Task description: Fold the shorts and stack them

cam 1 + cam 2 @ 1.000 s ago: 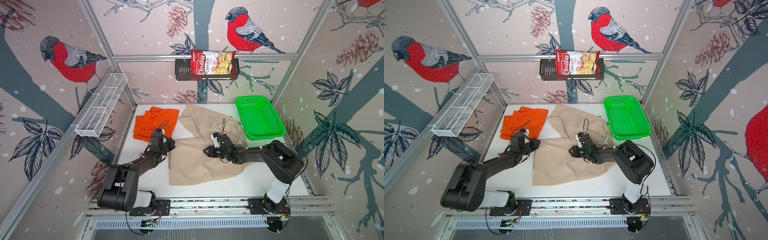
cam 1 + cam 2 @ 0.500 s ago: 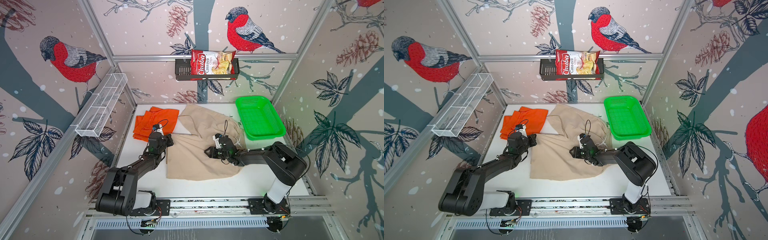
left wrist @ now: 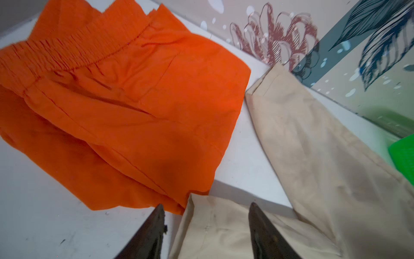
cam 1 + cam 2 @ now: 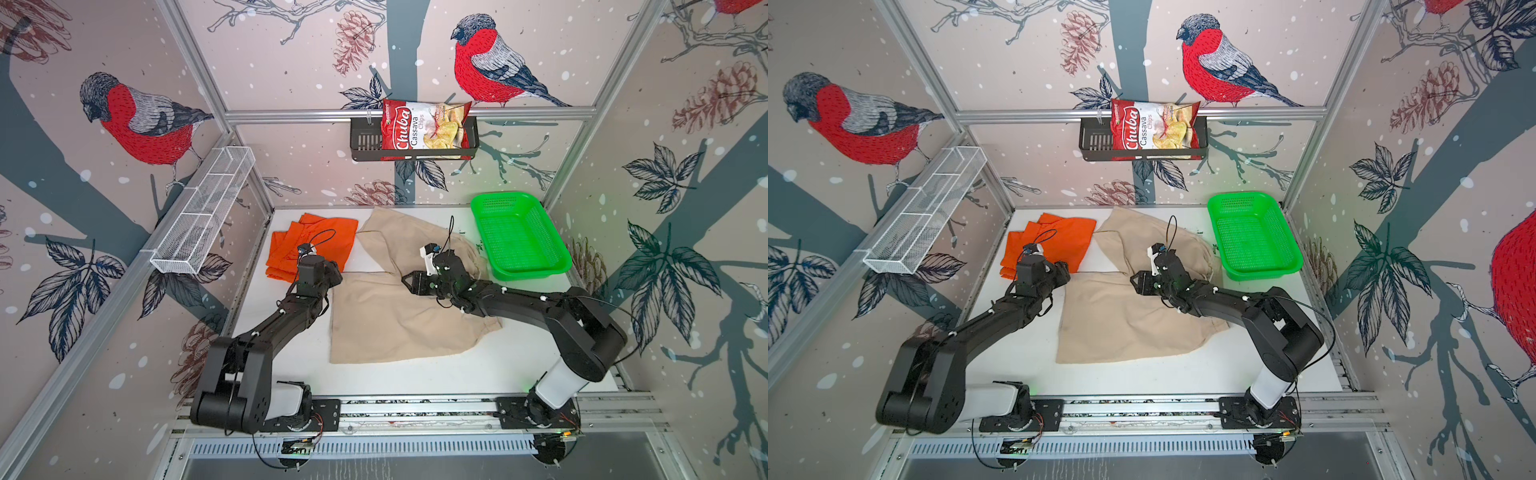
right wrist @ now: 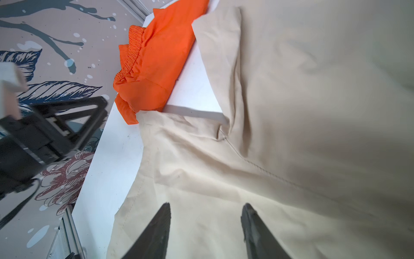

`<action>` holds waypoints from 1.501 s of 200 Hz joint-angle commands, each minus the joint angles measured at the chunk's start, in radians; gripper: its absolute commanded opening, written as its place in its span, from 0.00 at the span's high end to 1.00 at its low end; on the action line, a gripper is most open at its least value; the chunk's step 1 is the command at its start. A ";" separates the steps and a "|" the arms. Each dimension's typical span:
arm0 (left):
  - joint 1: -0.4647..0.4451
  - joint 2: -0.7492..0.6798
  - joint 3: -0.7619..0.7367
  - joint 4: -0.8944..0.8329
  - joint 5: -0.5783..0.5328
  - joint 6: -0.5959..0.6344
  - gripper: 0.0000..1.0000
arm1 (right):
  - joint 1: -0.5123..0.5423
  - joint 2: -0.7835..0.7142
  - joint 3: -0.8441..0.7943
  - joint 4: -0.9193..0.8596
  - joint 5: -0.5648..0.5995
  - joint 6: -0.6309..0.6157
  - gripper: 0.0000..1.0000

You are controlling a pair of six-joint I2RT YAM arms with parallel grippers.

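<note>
The beige shorts [image 4: 386, 316] [image 4: 1117, 320] lie spread flat across the middle of the white table, one leg reaching towards the back wall. The orange shorts [image 4: 320, 239] [image 4: 1059, 239] lie folded at the back left, their edge touching the corner of the beige leg. My left gripper [image 4: 332, 270] [image 3: 206, 205] stands open at that corner of the beige shorts [image 3: 224, 226], with the cloth lying loose below its fingers. My right gripper [image 4: 409, 282] [image 5: 206, 204] is open over the crotch area of the beige shorts [image 5: 291, 112], holding nothing.
A green mesh basket [image 4: 532, 272] [image 4: 1254, 232] stands at the back right, close to the beige waistband. A white wire shelf [image 4: 203, 216] hangs on the left wall. A black rack with a chips bag [image 4: 424, 129] hangs on the back wall.
My left gripper pulled the beige leg corner back and left towards the orange shorts, then opened and let it go. The right gripper stayed open and moved up.
</note>
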 commanded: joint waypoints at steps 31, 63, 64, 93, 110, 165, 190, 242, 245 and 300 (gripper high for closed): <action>-0.109 -0.177 -0.110 -0.164 0.179 -0.162 0.54 | -0.022 0.082 0.053 -0.048 -0.030 -0.015 0.49; -0.168 -0.216 -0.238 -0.172 0.247 -0.327 0.68 | -0.049 0.166 0.104 -0.071 -0.064 -0.024 0.49; -0.169 -0.216 -0.242 -0.173 0.249 -0.331 0.69 | -0.049 0.168 0.105 -0.073 -0.063 -0.025 0.49; -0.192 -0.229 -0.327 -0.237 0.233 -0.439 0.87 | -0.057 0.197 0.103 -0.120 -0.029 -0.044 0.49; -0.195 -0.257 -0.367 -0.277 0.228 -0.487 0.94 | -0.061 0.192 0.066 -0.128 -0.016 -0.046 0.49; -0.212 -0.479 -0.436 -0.484 0.232 -0.588 0.98 | -0.050 0.092 -0.167 -0.147 0.029 -0.018 0.49; -0.233 -0.568 -0.399 -0.571 0.217 -0.581 0.95 | -0.054 0.023 -0.215 -0.209 0.065 -0.030 0.49; -0.233 -0.593 -0.377 -0.348 0.186 -0.557 0.84 | -0.071 -0.030 0.015 -0.225 -0.012 -0.120 0.46; -0.233 -0.586 -0.378 -0.323 0.182 -0.555 0.84 | -0.073 -0.016 0.039 -0.223 -0.019 -0.126 0.46; -0.232 -0.297 -0.326 -0.091 0.107 -0.481 0.87 | -0.115 0.353 0.532 -0.261 -0.155 -0.215 0.39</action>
